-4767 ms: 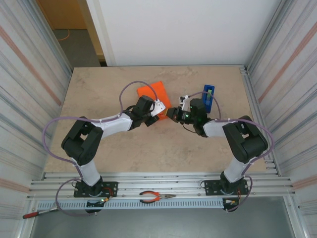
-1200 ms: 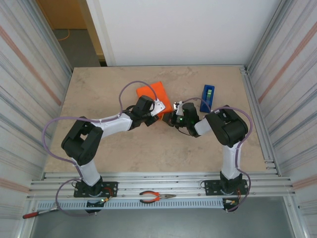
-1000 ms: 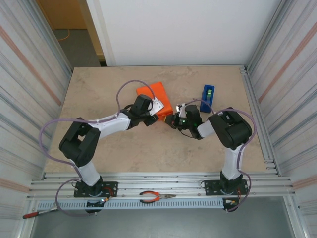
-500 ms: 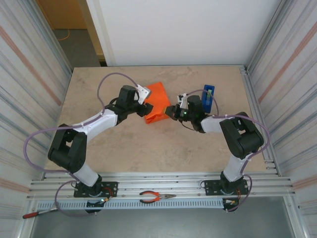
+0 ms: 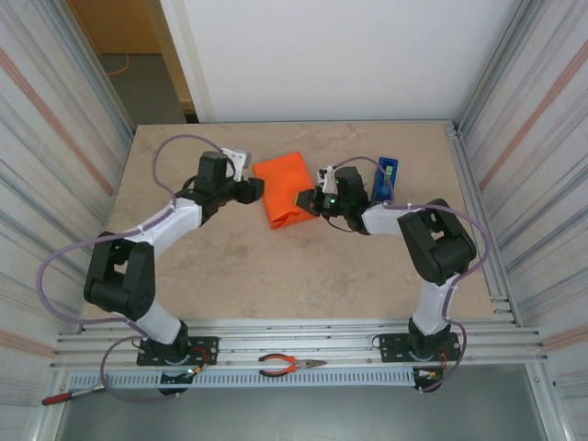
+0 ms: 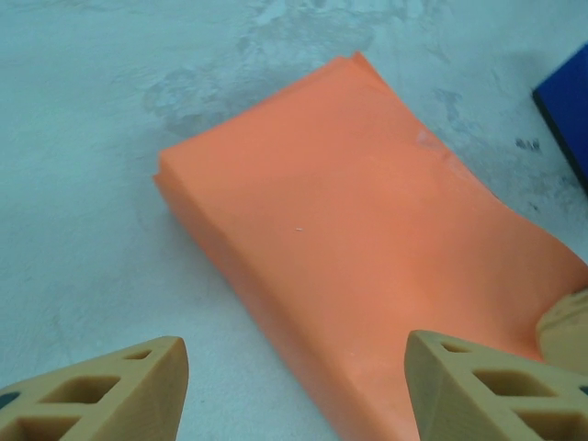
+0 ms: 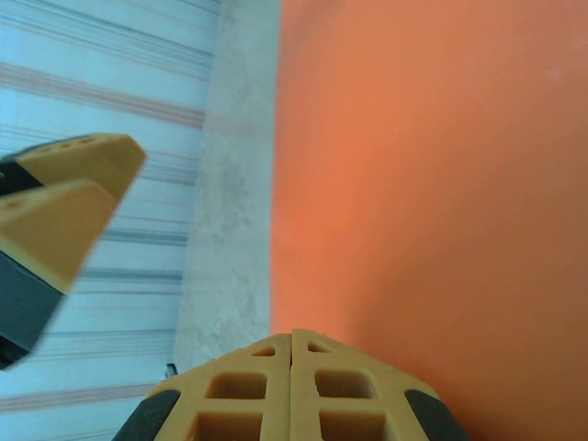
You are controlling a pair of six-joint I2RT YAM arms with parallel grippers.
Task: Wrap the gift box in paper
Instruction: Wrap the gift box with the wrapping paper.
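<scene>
The gift box [image 5: 287,188] lies just ahead of the wide-spread left hand [image 5: 254,188]; the closed right hand [image 5: 305,199] touches its far side.

The left arm [image 5: 161,220] is seen stretched from its base at the lower left of the overhead frame diagonally toward the upper centre. The left gripper [image 5: 255,188] [image 6: 294,358] is held with its jaws spread wide and nothing between them. The right arm [image 5: 432,243] is folded sharply at the elbow, its forearm directed leftward, and the right gripper [image 5: 304,199] [image 7: 292,342] is pressed fully closed.
</scene>
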